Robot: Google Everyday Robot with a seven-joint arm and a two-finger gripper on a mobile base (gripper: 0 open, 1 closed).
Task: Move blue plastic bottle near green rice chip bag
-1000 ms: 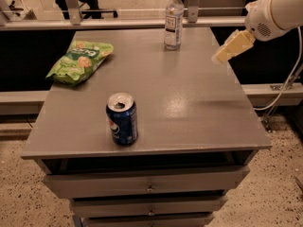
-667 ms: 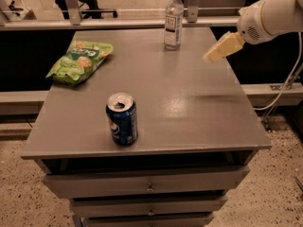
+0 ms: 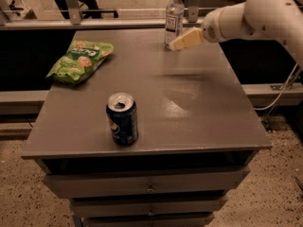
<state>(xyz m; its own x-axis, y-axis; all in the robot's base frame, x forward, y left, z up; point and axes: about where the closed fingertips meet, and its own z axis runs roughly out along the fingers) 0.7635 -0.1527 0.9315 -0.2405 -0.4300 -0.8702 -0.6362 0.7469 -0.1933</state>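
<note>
The blue plastic bottle (image 3: pixel 174 17) stands upright at the far edge of the grey table (image 3: pixel 199 108), clear with a white cap and a label. The green rice chip bag (image 3: pixel 80 61) lies flat at the table's far left. My gripper (image 3: pixel 181 42) comes in from the right on the white arm (image 3: pixel 255 15). Its pale tip is just to the right of the bottle's base, at or very near it. The bottle is well apart from the bag.
A blue soda can (image 3: pixel 122 118) with an open top stands near the table's front edge. Drawers (image 3: pixel 149 183) sit under the tabletop. A rail and metal posts (image 3: pixel 71 6) run behind the table. A cable (image 3: pixel 279 96) hangs at the right.
My gripper has moved left across the far side of the table, from the right edge to just beside the bottle. Bottle, bag and can have not moved.
</note>
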